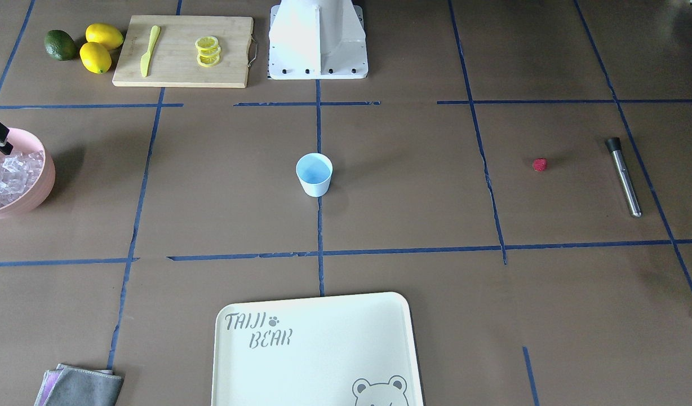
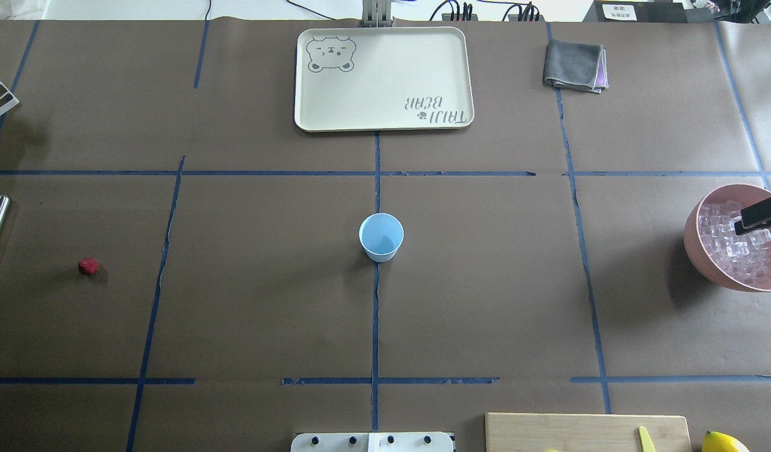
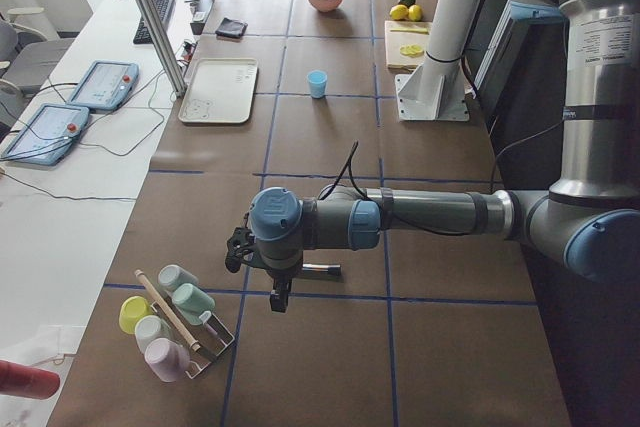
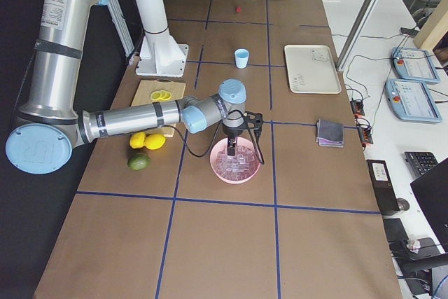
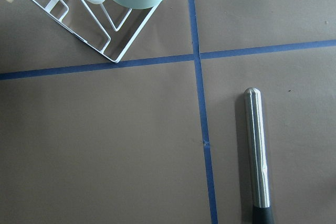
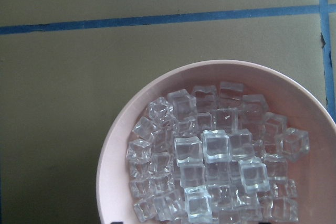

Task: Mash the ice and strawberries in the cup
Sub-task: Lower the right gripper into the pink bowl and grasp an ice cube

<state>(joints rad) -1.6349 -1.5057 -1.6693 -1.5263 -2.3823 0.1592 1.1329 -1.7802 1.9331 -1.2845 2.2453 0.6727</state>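
The pale-blue cup point(image 2: 381, 236) stands upright at the table's centre, and nothing shows inside it. A small red strawberry point(image 2: 88, 266) lies alone on the table to the robot's left, close to a steel muddler point(image 5: 257, 150). The ice point(image 6: 215, 156) fills a pink bowl point(image 2: 699, 251) on the robot's right. My right gripper point(image 2: 759, 216) hangs over that bowl, just above the cubes; it is open. My left gripper point(image 3: 272, 302) points down above the muddler point(image 3: 320, 269), beside the cup rack, and its state cannot be told.
A cream tray point(image 2: 310, 119) and a folded grey cloth point(image 2: 574, 66) lie at the far side. A cutting board point(image 1: 154, 79) with lemon slices point(image 1: 208, 51) and a yellow knife point(image 1: 149, 49), lemons and an avocado sit by the robot base point(image 1: 318, 39). A wire rack point(image 3: 215, 352) holds several cups.
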